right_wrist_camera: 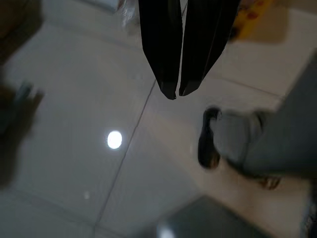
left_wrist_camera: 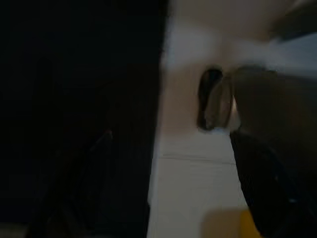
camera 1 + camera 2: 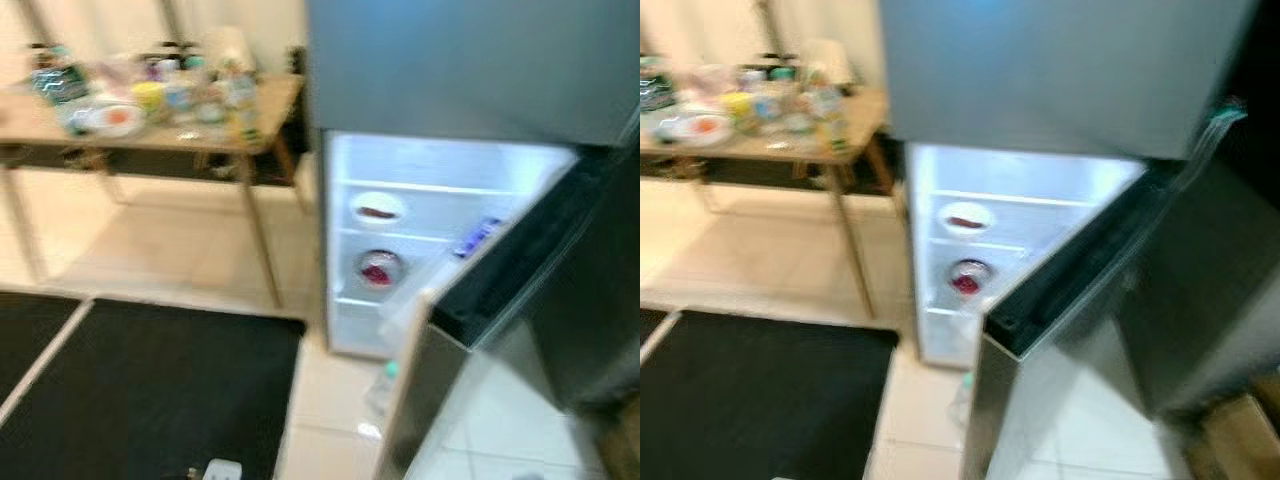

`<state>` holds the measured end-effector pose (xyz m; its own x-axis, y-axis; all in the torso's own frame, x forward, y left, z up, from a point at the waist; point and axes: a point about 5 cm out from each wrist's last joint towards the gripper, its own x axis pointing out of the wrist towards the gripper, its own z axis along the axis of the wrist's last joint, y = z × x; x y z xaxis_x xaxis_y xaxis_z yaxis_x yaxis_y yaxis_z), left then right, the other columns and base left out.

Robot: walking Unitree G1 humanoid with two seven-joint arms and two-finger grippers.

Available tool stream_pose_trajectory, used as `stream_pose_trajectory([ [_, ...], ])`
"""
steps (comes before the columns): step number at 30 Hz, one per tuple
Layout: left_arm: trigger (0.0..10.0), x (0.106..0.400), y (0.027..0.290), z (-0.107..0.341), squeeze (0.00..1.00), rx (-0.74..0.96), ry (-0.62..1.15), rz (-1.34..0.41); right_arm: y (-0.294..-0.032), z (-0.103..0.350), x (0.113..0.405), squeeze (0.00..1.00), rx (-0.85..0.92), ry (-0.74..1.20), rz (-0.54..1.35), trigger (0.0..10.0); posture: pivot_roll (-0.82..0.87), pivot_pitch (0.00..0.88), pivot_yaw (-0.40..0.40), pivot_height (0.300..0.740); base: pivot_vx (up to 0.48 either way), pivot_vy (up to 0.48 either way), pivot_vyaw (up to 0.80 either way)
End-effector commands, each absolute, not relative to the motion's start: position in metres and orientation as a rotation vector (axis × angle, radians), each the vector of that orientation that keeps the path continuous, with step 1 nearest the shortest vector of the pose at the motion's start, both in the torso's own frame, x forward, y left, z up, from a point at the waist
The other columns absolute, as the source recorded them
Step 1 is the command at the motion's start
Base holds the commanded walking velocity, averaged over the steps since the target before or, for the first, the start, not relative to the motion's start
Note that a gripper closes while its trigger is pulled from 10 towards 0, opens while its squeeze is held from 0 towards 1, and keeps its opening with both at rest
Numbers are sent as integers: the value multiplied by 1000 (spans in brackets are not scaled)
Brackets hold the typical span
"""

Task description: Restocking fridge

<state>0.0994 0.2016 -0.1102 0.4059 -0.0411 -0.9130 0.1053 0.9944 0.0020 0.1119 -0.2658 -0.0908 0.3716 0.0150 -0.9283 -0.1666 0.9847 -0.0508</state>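
The right pincer [image 1: 174, 93] hangs clenched and empty over floor tile, a person's shoe [image 1: 208, 141] just beyond its tips. Well ahead, the fridge [image 3: 420, 240] stands open; stock waits on the bench [image 3: 150, 125]. Judged: walking between; next, fetch an item.

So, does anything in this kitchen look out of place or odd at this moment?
One thing: a bottle stands on the tile floor at the foot of the open fridge, beside its door, not on a shelf. The two bowls inside sit level. The blur hides finer detail.
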Motion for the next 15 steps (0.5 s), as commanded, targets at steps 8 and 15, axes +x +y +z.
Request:
stream_pose_trajectory([
  [8,10000,97,198,-111,0,72,1171,-140,-262,-94,109,0,-193,1214,128,10000,-83,2,-20,740,0,-177,161],
  [15,10000,98,198,-111,0,70,1168,-126,-260,-94,111,0,-183,1197,128,10000,-85,4,-19,740,0,-337,0],
])
